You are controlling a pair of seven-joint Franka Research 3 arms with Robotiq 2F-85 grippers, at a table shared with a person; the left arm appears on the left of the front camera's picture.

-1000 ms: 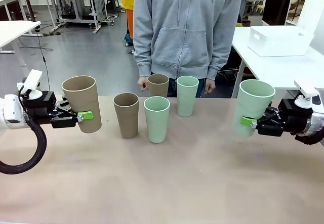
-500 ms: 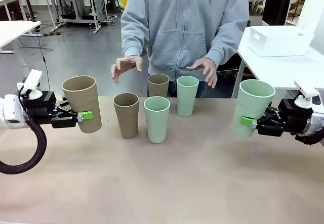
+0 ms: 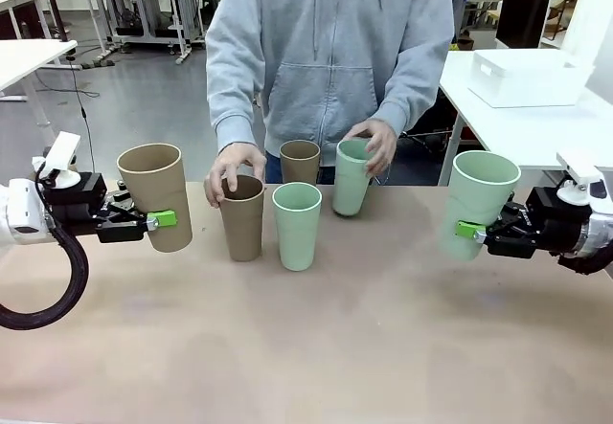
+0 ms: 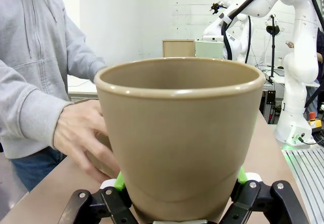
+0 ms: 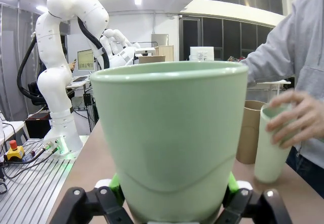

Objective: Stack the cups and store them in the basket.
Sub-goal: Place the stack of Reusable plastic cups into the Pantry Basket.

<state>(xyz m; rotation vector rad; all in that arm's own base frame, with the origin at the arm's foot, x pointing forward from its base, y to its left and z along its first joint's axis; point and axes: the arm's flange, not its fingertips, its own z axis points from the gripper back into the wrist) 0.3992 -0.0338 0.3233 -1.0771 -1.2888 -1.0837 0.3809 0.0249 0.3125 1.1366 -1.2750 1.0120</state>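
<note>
Okay, my left hand (image 3: 161, 219) was clamped on the held tan cup (image 3: 153, 189), upright at my left edge of the desk (image 3: 316, 347). The wrist view showed green pads (image 4: 119, 181) pressed on both sides of its lower wall. I couldn't tell if its base touched the desk. My right hand (image 3: 469, 230) was closed the same way on the held mint cup (image 3: 479, 194), upright at my right edge. Four more cups stood mid-desk toward the far side: the near tan cup (image 3: 241, 228), the near mint cup (image 3: 297, 228) just beside it, the far tan cup (image 3: 300, 161) behind those two, and the far mint cup (image 3: 350, 189) off to the right. A person in a grey hoodie (image 3: 330, 51) stood at the far edge. The person's hand on my left (image 3: 230, 167) had fingers over the near tan cup's rim, and the person's hand on my right (image 3: 374, 145) wrapped the top of the far mint cup. All six cups were separate. The basket (image 3: 527, 78) sat on a white side desk (image 3: 517, 127) at far right, well apart from every cup.
</note>
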